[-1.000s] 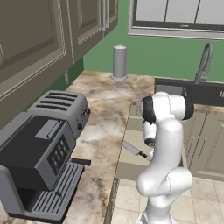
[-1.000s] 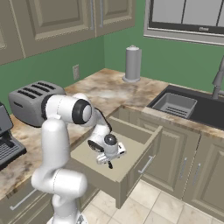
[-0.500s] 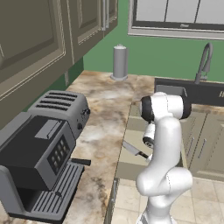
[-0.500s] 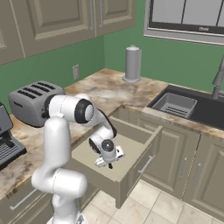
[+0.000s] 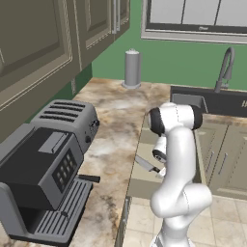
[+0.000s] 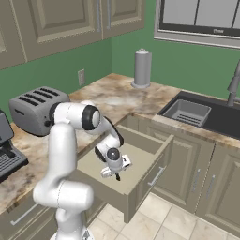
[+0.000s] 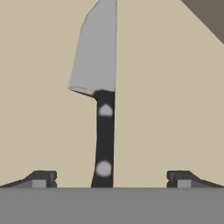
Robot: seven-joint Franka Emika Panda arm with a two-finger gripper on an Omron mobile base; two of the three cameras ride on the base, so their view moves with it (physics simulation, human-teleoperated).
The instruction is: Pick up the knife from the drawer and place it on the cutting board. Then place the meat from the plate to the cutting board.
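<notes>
Lower than a second ago, the white arm's wrist has sunk further into the wide, shallow beige drawer while the scene around it has stayed put. Far left on the marbled brown-and-cream tabletop stands a boxy dark grey coffee machine with a ribbed drip tray, and just behind it a grey metal four-slot toaster. Further back, near the green wall, a plain grey cylindrical canister stands upright, well apart from both. Right of that, the pulled-out drawer juts from the cabinet front with its plain tan floor showing, and on that floor lies the kitchen knife with a broad, pointed silver-grey blade and a black handle, flat, its blade pointing away from the hand and two pale rivets dotting the handle. The pincer hovers directly over the handle end with its jaws spread wide, one dark fingertip on each side and both well clear of the handle, so it has hold of nothing. Nothing else lies in the drawer around the knife. Furthest right, a dark sunken sink with a curved grey faucet sits in the tabletop beneath the window.
</notes>
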